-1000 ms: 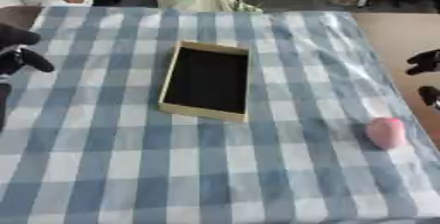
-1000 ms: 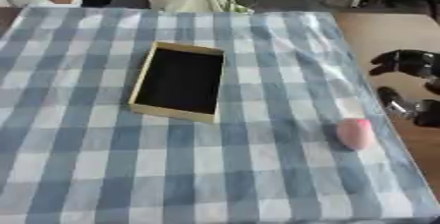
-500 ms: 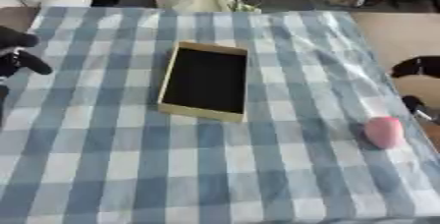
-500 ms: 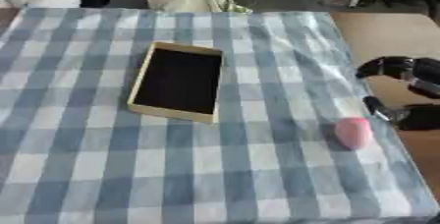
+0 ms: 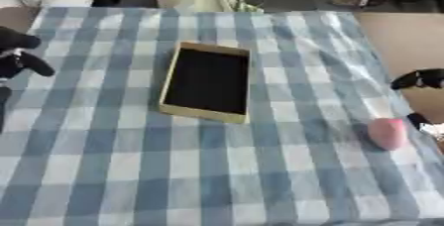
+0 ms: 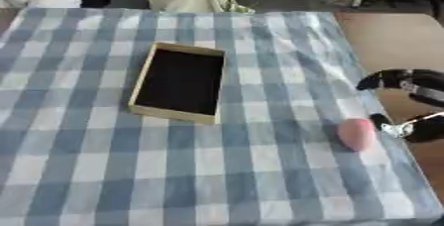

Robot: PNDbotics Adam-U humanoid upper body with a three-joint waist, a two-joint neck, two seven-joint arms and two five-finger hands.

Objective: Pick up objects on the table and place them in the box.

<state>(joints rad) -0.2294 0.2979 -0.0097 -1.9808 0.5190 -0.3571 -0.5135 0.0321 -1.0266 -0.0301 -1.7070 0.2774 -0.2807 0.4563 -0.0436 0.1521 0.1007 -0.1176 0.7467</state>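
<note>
Pink rounded object [image 6: 357, 134] beside the right robot hand [image 6: 415, 106], fingers spread, empty.

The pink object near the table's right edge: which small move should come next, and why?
Probably bring the right hand left over the pink object and close around it. The hand hangs open just beside it at the table edge, not holding it, and the box holds nothing.

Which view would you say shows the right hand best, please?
The right eye view: the right hand shows beside the pink object. The left eye view catches only slivers of it at the right edge.
</note>
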